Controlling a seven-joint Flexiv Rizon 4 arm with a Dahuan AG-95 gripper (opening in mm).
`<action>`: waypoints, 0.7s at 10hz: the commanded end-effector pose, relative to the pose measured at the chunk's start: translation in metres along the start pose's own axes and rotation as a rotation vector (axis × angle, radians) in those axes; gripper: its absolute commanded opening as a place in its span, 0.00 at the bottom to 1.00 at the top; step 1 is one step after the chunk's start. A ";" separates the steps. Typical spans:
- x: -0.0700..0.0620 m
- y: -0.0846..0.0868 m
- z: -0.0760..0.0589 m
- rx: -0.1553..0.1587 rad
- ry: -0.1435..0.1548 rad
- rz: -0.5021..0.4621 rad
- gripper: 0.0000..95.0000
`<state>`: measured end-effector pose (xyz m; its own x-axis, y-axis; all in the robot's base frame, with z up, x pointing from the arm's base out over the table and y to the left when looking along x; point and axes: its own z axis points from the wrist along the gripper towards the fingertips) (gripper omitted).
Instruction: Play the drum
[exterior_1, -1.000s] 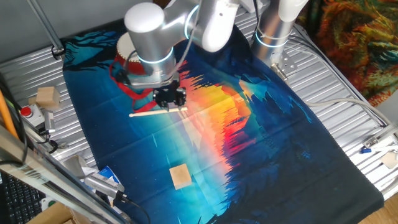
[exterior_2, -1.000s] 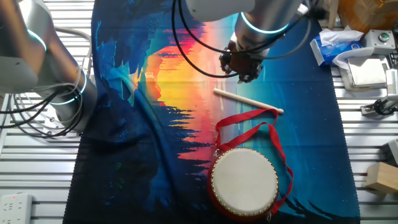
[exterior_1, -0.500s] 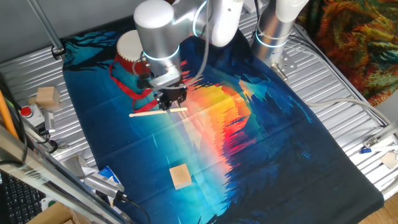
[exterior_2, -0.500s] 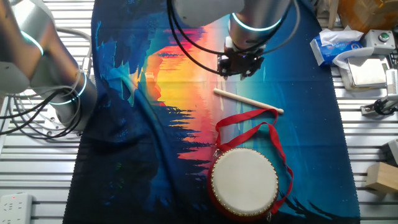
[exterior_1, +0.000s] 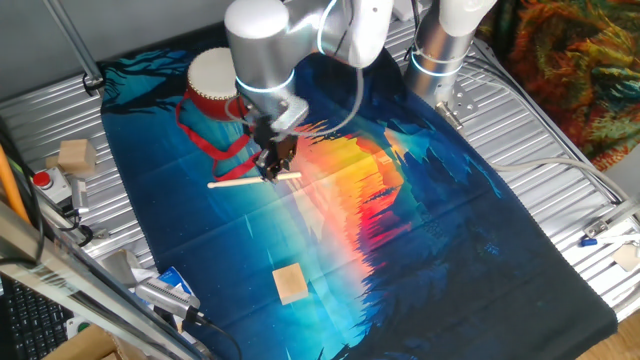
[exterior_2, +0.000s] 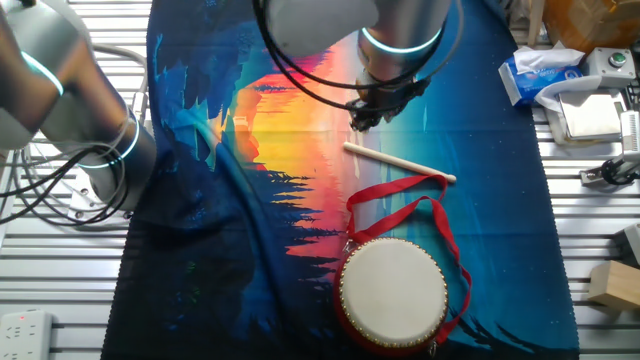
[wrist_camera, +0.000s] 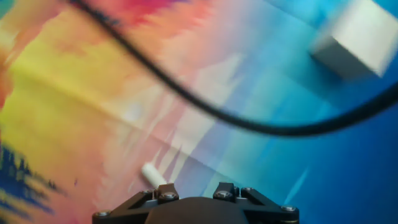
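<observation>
Since the earlier pictures the wrist has turned and the gripper (exterior_1: 274, 166) has stayed near the stick (exterior_1: 254, 179), while the arm (exterior_1: 262, 45) has shifted away from the drum (exterior_1: 217, 82), so more of the drum's white top shows now in one fixed view. The stick, the drum and the wooden block (exterior_1: 290, 283) lie where they were.

The gripper (exterior_2: 364, 117) hangs just above one end of the stick (exterior_2: 399, 163) and is tilted. From the fixed views one cannot tell how far its fingers are apart, because they are small and dark against the cloth (exterior_1: 440, 240). It holds nothing; the stick lies flat on the cloth. In the hand view the black base of the hand shows at the bottom edge, and the rounded end of the stick (wrist_camera: 153, 174) is just above it; the two fingers are seen there too, apart. A black cable (wrist_camera: 205, 106) crosses this view, and a pale block (wrist_camera: 351, 40) is blurred in the upper right corner.

The drum (exterior_2: 393, 292) stands on the cloth with its cream top up, near the far end of the stick. Its red ribbon (exterior_2: 425, 205) lies loose on the cloth and reaches to the stick. The wooden block rests on the blue part of the cloth, well apart from the drum and the gripper.
</observation>
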<state>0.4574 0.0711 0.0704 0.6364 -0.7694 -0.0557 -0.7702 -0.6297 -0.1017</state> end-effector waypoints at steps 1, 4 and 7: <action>-0.009 0.016 0.006 0.064 0.019 -0.643 0.40; -0.007 0.016 0.010 -0.019 0.042 -0.621 0.40; -0.007 0.016 0.010 -0.098 0.070 -0.598 0.20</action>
<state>0.4398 0.0677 0.0640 0.9611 -0.2719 0.0474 -0.2673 -0.9597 -0.0868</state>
